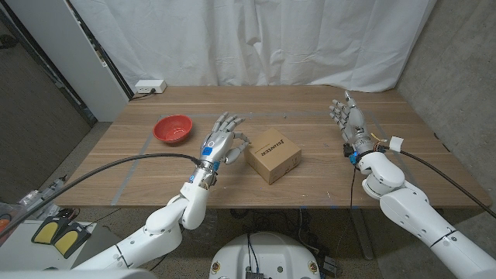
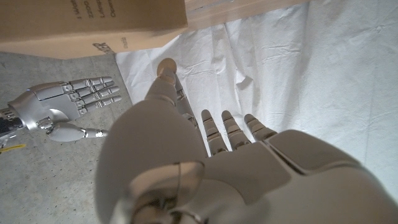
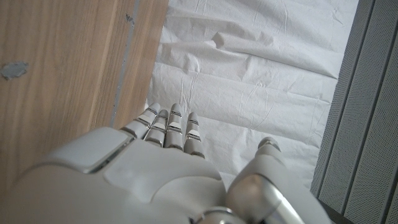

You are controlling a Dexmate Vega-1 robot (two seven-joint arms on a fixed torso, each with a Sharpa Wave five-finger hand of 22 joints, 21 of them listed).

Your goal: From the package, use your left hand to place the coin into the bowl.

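Observation:
A closed brown cardboard package (image 1: 273, 154) sits mid-table; its side also fills a corner of the left wrist view (image 2: 93, 25). A red bowl (image 1: 173, 129) stands to its left, farther back. My left hand (image 1: 222, 142) is raised between bowl and package, fingers spread and holding nothing, thumb close to the package's left side. Seen from its own wrist, the left hand (image 2: 205, 162) reaches with the thumb near the box. My right hand (image 1: 348, 118) stands open to the right of the package, also visible as the right hand (image 2: 62, 106) beyond the box. No coin is visible.
A white power strip (image 1: 149, 87) lies at the table's back left edge. A white curtain (image 1: 256, 39) hangs behind the table. A grey panel (image 1: 46, 85) stands to the left. Bare wood lies in front of the package.

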